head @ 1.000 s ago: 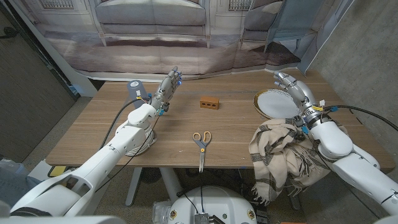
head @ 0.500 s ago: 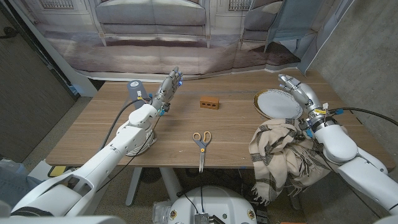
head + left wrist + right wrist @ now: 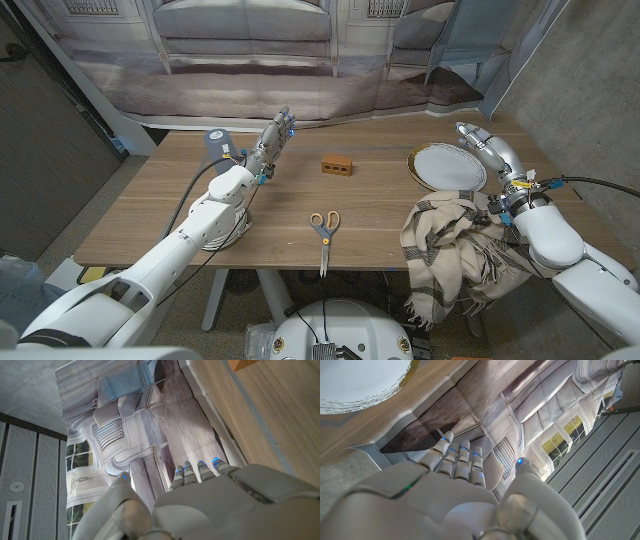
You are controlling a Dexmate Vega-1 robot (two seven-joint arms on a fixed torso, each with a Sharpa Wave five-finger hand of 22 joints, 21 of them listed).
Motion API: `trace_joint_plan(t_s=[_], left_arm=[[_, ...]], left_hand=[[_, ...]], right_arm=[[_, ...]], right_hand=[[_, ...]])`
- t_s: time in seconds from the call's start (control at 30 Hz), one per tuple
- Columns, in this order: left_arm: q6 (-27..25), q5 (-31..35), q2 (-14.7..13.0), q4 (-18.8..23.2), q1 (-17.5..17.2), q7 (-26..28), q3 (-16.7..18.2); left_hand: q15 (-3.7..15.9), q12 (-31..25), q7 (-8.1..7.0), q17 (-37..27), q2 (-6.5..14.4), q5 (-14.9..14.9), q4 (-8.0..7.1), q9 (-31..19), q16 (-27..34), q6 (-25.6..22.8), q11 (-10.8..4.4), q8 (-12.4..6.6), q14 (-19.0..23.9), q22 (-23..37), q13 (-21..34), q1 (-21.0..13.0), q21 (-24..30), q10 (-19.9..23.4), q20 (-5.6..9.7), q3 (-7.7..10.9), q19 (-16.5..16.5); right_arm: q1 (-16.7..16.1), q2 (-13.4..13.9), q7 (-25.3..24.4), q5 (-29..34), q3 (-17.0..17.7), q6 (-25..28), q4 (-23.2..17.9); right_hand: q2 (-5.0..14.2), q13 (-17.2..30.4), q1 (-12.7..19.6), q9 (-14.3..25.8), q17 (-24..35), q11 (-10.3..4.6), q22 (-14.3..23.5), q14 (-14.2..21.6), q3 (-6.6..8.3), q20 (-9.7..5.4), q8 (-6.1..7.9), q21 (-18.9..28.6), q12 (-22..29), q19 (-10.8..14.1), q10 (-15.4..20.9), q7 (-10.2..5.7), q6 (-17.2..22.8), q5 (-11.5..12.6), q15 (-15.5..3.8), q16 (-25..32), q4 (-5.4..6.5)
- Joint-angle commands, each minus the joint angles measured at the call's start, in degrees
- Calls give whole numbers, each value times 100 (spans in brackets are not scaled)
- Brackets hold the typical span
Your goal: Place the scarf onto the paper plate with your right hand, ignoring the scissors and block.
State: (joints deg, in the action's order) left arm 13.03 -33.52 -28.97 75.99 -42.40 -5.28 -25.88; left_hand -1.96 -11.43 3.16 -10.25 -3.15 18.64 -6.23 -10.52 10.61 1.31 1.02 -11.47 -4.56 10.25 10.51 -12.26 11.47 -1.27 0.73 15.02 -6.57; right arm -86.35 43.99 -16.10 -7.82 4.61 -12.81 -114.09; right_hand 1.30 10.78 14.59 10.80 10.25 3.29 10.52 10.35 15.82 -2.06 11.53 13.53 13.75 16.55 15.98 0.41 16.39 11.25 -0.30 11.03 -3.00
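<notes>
While nothing is yet held, seen from the head camera looking down on a wooden table [image 3: 150, 200]. On the robot's right, near the front edge: a beige plaid scarf [image 3: 455, 255], heaped in loose folds, part on the table and part spilling over the front edge with fringe hanging down. Just behind it, toward the far right corner: a white paper plate [image 3: 447, 166] with a gold rim, bare. Raised beside the plate's right rim and above the scarf's far end: the right hand [image 3: 487, 150], fingers partly bent and slightly apart, gripping nothing, apart from the cloth. On the robot's left: the left hand [image 3: 272, 140], lifted over the table with fingers extended and together, likewise holding nothing. Mid-table: a small brown block [image 3: 339, 165], and nearer the front, yellow-handled scissors [image 3: 323, 229], both well apart from the scarf.

Judged soft, light and limp, likely to sag, trail and drag its overhanging part when lifted. Best taken at the bunched top folds on the table, gathering plenty of cloth, then raised high enough to clear the hanging fringe before moving over the plate.
</notes>
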Motion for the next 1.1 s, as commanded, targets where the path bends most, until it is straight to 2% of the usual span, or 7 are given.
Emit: trace_joint_plan(t_s=[0.03, 0.4, 0.7, 0.97, 1.1], left_arm=[[-65, -12, 38, -36, 40, -23, -28], [-115, 22, 1, 117, -4, 74, -20], [-111, 16, 37, 74, 39, 40, -41], [-141, 18, 63, 42, 75, -35, -95], [-174, 33, 2, 160, 20, 19, -75]], left_hand=[[22, -19, 33, -23, 17, 37, 12, -11, 19, -36, 5, 9, 9, 13, 22, -59, 2, -2, 22, -29, -13], [19, -19, 31, -24, 24, 38, 12, -11, 18, -38, -6, 11, 8, 14, 22, -65, 0, 1, 20, -42, -18], [26, -23, 17, -24, 29, 38, 12, -11, 20, -50, -4, 9, 14, 14, 22, -69, 3, 16, 17, -52, -11], [26, -20, 14, -24, 34, 39, 12, -11, 20, -51, -6, 10, 14, 14, 22, -73, 2, 10, 15, -58, -16], [29, -20, 12, -24, 36, 39, 13, -11, 19, -50, -3, 12, 13, 14, 22, -76, 1, 11, 18, -62, -18]], right_arm=[[-310, -169, -10, 222, 294, 136, -186], [-445, -300, -48, 578, 421, 178, -298], [-549, -336, 7, 821, 475, 346, -436], [-576, -402, 13, 985, 418, 382, -430], [-599, -406, -40, 1153, 379, 420, -435]], right_hand=[[-73, 13, 1, 8, 28, -8, 15, 53, 0, 10, 43, -22, 19, 44, 73, 38, 57, 38, 7, 22, -13], [-140, 14, -1, 7, 26, -2, 13, 82, -32, 19, 37, -31, 19, 56, 91, 20, 65, 54, 6, 22, -41], [-203, 15, 26, 8, 22, -31, 11, 95, -53, 49, 29, -46, 19, 55, 105, 30, 61, 73, 9, 15, -84], [-257, 16, 43, 9, 20, -33, 11, 149, -75, 54, 38, -59, 36, 62, 171, -6, 104, 93, -21, 22, -118], [-270, 16, 49, 9, 20, -35, 11, 158, -80, 53, 37, -62, 35, 64, 178, -9, 109, 99, -20, 21, -128]])
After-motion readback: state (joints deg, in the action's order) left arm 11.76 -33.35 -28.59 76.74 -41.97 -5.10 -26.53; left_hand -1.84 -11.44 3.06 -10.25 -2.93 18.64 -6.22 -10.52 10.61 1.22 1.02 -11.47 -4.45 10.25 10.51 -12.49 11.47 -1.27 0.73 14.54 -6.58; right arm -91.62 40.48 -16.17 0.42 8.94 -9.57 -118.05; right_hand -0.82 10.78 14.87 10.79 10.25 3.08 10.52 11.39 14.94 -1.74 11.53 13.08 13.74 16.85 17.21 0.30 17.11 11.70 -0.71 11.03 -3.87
